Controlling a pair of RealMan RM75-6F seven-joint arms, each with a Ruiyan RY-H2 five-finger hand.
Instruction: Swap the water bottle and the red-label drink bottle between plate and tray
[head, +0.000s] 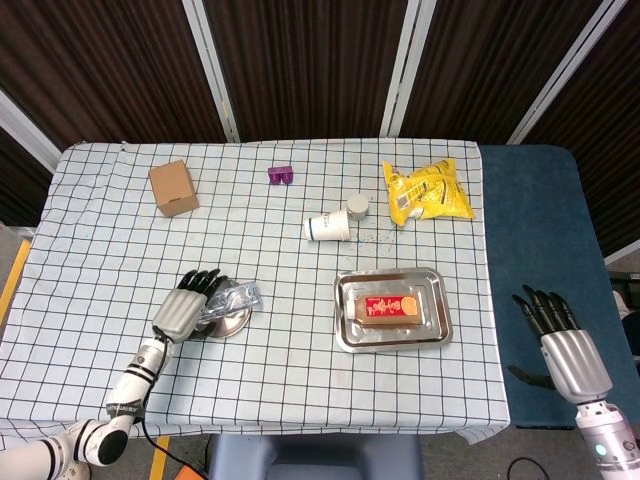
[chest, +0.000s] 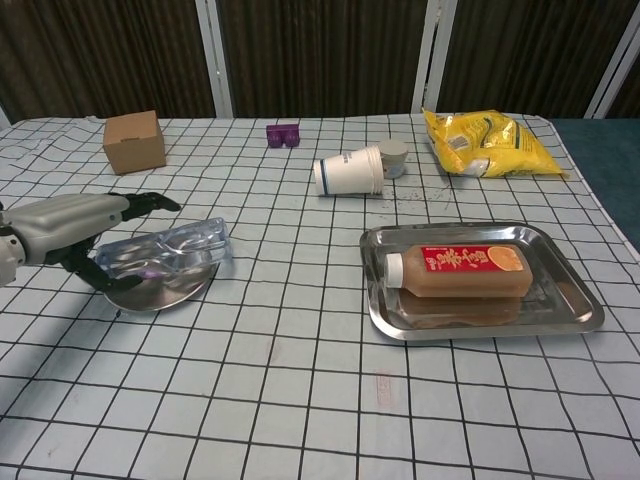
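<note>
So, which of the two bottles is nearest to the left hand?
The clear water bottle on the round plate; the left hand is at it.

Water bottle: clear, glossy crinkled plastic, under the left hand, whose shell is matt silver-grey with black fingers.
Plate: polished mirror metal beneath that hand.
Tray: shiny steel, well to the hand's right.
Red-label drink bottle: smooth plastic, glossy label.
Worktop: matt checked cloth.
Box: matt brown cardboard.
</note>
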